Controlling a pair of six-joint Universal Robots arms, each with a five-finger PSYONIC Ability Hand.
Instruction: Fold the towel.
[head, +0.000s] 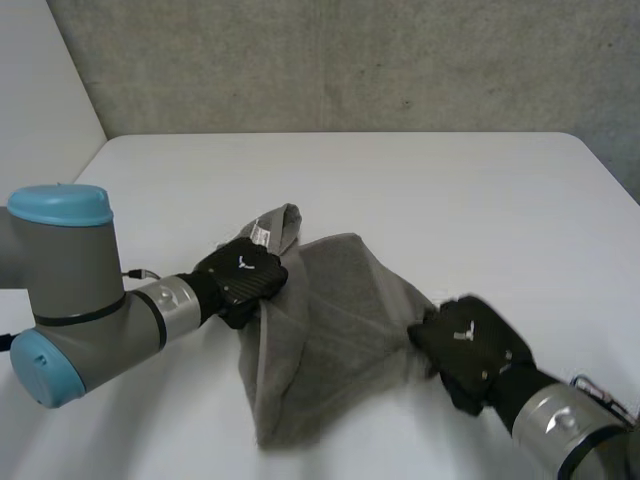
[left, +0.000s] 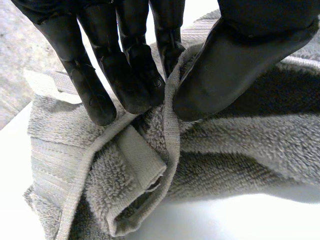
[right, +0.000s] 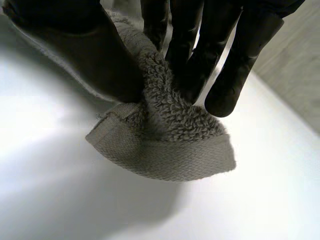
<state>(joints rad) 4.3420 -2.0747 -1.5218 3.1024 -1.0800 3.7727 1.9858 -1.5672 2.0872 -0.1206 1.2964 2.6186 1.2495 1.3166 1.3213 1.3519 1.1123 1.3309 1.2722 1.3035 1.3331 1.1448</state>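
Grey towel (head: 320, 340) lies rumpled on the white surface (head: 420, 190), left robot hand (head: 240, 280) pinching a bunched hem at one edge, right robot hand (head: 470, 345) clamped on a corner (soft, light, floppy terry that will likely sag, so hemmed corners look the best hold).

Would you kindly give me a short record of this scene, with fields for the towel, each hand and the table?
towel: grey, bunched, held between both hands
left hand: pinches a hemmed edge of the towel between fingers and thumb
right hand: pinches a hemmed corner of the towel between fingers and thumb
table: white
fold: no neat fold yet
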